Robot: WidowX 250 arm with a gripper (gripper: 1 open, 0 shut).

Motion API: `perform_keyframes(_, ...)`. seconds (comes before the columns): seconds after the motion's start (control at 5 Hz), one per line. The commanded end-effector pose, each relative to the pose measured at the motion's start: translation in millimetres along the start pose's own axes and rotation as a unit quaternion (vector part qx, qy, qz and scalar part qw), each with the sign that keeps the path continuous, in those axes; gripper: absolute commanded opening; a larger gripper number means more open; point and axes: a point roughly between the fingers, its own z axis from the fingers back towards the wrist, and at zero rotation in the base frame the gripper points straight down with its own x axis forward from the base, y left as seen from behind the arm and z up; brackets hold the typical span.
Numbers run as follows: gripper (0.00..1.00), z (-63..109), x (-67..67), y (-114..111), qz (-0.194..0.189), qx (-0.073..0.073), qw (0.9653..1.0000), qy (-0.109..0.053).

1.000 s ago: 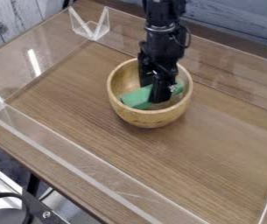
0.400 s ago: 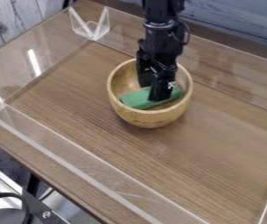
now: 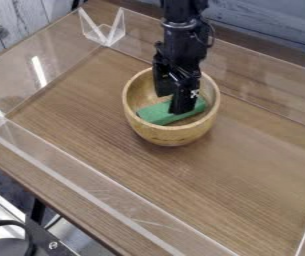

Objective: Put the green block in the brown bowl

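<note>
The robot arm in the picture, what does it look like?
The robot arm is black and looks knobbly, made of chunky pieces joined together. At its end is a black tool with two dark, narrow fingers. The picture is too small to show any writing or cables on it clearly.

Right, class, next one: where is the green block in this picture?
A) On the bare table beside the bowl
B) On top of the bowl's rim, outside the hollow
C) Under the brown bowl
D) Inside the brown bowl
D: the green block lies down within the walls of the brown bowl, with the pale interior showing around it.
</note>
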Motion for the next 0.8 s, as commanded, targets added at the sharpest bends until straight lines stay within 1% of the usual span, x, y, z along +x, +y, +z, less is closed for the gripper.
perform_keyframes(0.0,1.0,31.9,5.7,5.5,0.002,0.031,0.9985,-0.045)
perform_keyframes(0.6,1.0,36.8,6.3,5.9,0.005,0.038,0.9981,-0.049)
